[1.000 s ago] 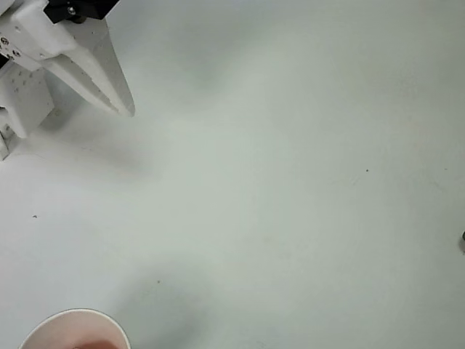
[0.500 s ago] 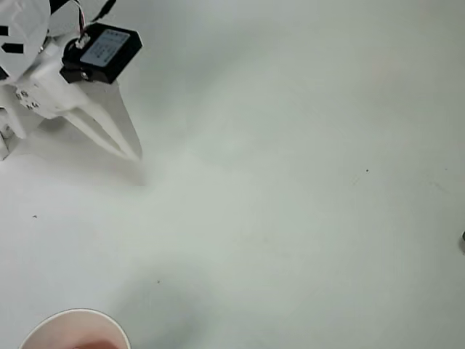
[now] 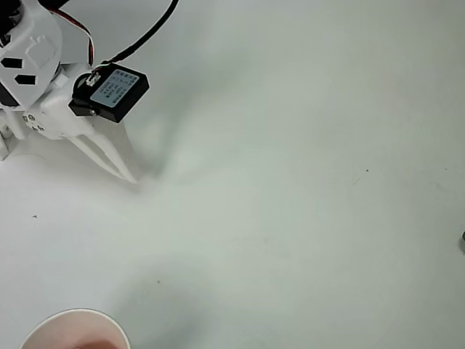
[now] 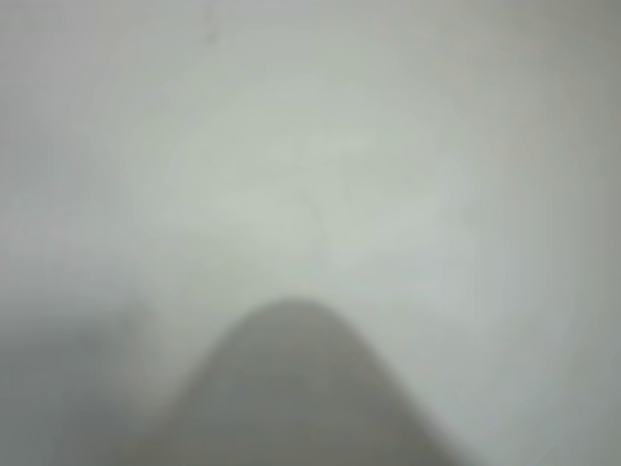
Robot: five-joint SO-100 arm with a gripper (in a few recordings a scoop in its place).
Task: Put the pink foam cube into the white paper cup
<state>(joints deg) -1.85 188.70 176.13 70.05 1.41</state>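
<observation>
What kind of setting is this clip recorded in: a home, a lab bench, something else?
Most likely a bare lab or hobby bench. A plain white table fills the overhead view, with a white 3D-printed-looking gripper at upper left and a white paper cup at the bottom edge, something pink inside.

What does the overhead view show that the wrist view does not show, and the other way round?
Overhead view: the white paper cup at the bottom edge, with something pink, probably the pink foam cube, inside it; also the gripper seen from outside at upper left, its tips close together over the table, with a black box and a cable on the arm.

Wrist view: a blurred grey rounded shape rising from the bottom edge, likely a finger, very close to the lens.

Both: the plain white table surface.
</observation>
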